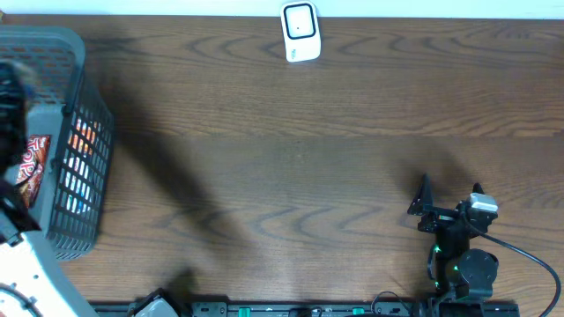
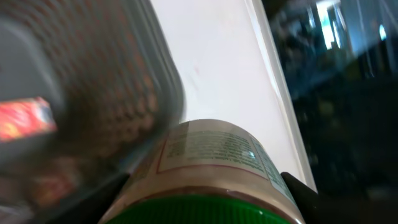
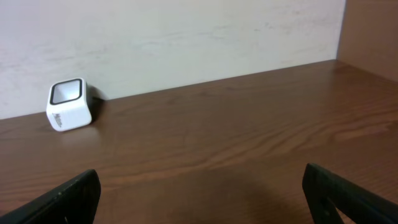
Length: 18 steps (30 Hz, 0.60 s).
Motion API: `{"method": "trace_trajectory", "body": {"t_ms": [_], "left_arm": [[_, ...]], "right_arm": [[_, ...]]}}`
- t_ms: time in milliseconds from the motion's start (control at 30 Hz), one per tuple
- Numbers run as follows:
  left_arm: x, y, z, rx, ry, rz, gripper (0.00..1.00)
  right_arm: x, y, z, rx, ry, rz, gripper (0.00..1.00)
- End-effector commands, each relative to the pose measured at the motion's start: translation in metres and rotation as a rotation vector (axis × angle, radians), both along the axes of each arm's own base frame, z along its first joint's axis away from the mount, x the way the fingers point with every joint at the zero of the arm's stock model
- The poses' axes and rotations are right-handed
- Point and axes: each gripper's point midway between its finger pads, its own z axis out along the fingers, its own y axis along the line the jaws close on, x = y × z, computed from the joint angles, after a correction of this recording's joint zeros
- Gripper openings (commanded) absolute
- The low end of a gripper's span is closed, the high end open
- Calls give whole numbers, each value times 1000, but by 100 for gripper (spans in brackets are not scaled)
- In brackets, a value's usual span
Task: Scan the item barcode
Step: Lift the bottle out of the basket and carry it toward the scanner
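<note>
Black fingers (image 2: 303, 198) of the left tool (image 2: 204, 202) sit on either side of a bottle (image 2: 211, 152), closed on it close to its cap (image 2: 205, 213). We read this as a side grip, chosen so the printed face stays uncovered.

Cap: green plastic, round. Body: pale cylinder, glossy. The label (image 2: 217, 143) has a red border and fine green print. No barcode shows on the face toward the wrist camera, and we cannot tell where it sits.

Just beside the bottle is the basket (image 1: 95, 132): grey plastic mesh with a rounded rim, blurred in the wrist view. From overhead it stands at the left end of the desk (image 1: 291, 176), with bright packets (image 1: 79, 167) inside. The left arm hangs over it, so we place the bottle at the basket, not yet near the scanner (image 1: 300, 33).

Desk: dark brown wood grain, low sheen.

Scanner: small white box with rounded corners and a dark window, at the far edge against a pale wall (image 3: 186, 37), well apart from the basket. We judge the bottle must cross the desk to reach it.

Right tool (image 3: 199, 186): jaws spread wide, holding nothing, low over the near right of the desk and facing the scanner. Likely parked out of the way.
</note>
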Motion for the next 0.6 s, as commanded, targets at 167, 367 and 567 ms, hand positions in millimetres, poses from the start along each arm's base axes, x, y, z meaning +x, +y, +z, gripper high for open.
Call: {"method": "trace_trajectory", "body": {"t_ms": [167, 367, 567], "left_arm": [[54, -98, -2, -41, -12, -340, 65], [89, -163, -48, -17, 117, -499, 65], [109, -211, -110, 4, 294, -568, 65]], "right_arm": [[0, -2, -1, -11, 2, -7, 99], [0, -2, -1, -11, 2, -7, 99], [0, -2, -1, -11, 2, -7, 99]]}}
